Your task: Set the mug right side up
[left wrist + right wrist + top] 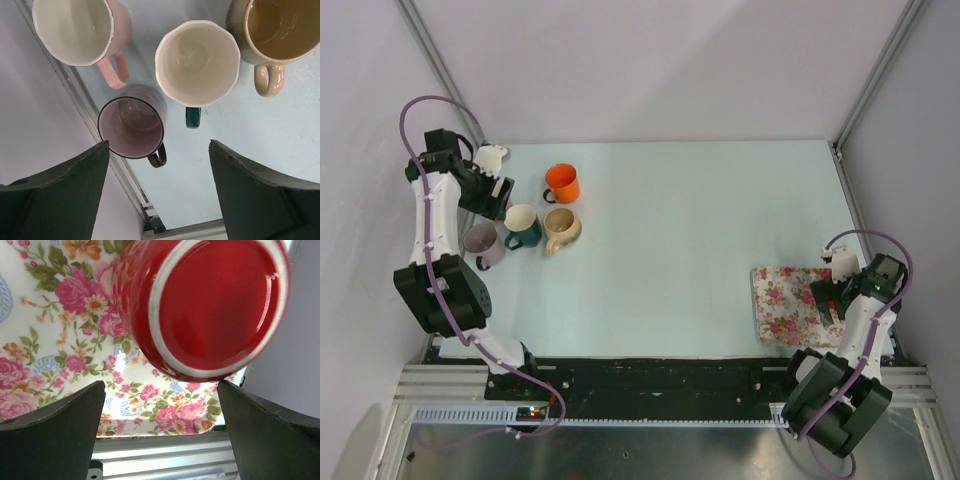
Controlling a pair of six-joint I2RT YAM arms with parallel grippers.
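Note:
A red mug (pixel 210 300) stands upside down on the floral tray (pixel 50 340), its white-ringed base facing the right wrist camera. My right gripper (pixel 161 390) is open and hangs just above and to the near side of the mug, touching nothing. In the top view the right gripper (pixel 825 295) covers the mug at the right end of the tray (pixel 780 305). My left gripper (pixel 495 195) is open and empty above a group of upright mugs at the far left.
Upright mugs stand at the left: orange (pixel 562 183), teal (pixel 522 226), beige (pixel 561 228) and mauve (pixel 482 244). The left wrist view shows a pink mug (pixel 75 30), the mauve mug (pixel 131 127), the teal one (pixel 195 62) and the beige one (pixel 280 30). The enclosure wall runs close by.

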